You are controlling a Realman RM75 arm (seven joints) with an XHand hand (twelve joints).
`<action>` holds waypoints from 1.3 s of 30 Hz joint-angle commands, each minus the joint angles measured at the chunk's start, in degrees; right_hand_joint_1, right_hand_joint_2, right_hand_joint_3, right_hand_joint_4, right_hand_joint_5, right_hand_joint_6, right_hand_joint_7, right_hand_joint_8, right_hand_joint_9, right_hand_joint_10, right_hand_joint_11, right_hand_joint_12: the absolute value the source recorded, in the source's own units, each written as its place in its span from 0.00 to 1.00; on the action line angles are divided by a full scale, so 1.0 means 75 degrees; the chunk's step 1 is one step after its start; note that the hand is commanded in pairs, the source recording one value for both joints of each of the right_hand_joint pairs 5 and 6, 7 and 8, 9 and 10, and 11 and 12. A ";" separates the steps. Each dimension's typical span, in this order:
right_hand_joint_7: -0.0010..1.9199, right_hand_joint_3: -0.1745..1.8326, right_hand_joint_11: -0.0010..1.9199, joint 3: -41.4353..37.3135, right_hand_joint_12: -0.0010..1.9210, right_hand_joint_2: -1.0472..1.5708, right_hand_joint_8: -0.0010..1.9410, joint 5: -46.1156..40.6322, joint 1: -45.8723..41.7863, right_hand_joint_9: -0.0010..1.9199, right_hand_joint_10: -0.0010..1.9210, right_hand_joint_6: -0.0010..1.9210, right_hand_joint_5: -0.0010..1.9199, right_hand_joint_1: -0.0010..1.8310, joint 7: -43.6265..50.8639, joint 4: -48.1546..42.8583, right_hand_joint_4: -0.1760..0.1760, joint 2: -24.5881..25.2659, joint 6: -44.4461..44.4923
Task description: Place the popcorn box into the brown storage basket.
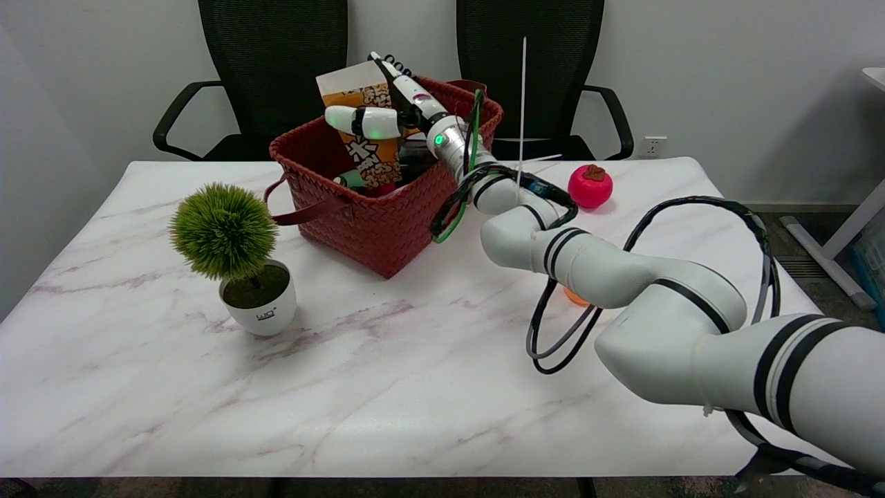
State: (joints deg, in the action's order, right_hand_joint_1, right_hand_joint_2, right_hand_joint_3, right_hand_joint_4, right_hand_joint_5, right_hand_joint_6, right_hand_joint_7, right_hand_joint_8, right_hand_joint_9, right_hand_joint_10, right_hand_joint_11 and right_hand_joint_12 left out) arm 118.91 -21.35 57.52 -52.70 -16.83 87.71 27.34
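One white marble-patterned table carries one woven brown storage basket, one small green ball-shaped plant in a white pot and one pink round toy fruit; two black office chairs stand behind. One tall printed cardboard popcorn box stands inside the basket, long axis near upright, open end up, leaning slightly left. The right hand has its fingers open beside the box's upper part.
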 commanded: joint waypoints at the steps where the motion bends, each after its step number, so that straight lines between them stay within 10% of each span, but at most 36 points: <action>1: 0.00 0.51 0.00 0.0007 0.00 0.59 0.00 0.0110 -0.0220 0.00 0.00 0.00 0.00 0.27 0.0086 -0.0779 0.50 -0.0348 -0.0411; 19: 0.00 0.74 0.00 0.0596 0.00 0.62 0.00 0.0798 -0.0429 0.00 0.00 0.00 0.00 0.19 0.0203 -0.1512 0.50 -0.0840 -0.1137; 39: 0.00 0.72 0.00 0.0679 0.00 0.62 0.00 0.2258 -0.0488 0.00 0.00 0.00 0.00 0.25 0.1575 -0.2414 0.50 -0.1224 -0.1221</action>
State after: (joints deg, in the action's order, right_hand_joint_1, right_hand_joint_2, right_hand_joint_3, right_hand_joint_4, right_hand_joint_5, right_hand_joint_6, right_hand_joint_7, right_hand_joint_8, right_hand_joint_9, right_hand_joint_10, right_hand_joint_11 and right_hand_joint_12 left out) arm 122.92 -9.78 53.91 -48.48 -30.86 80.78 18.50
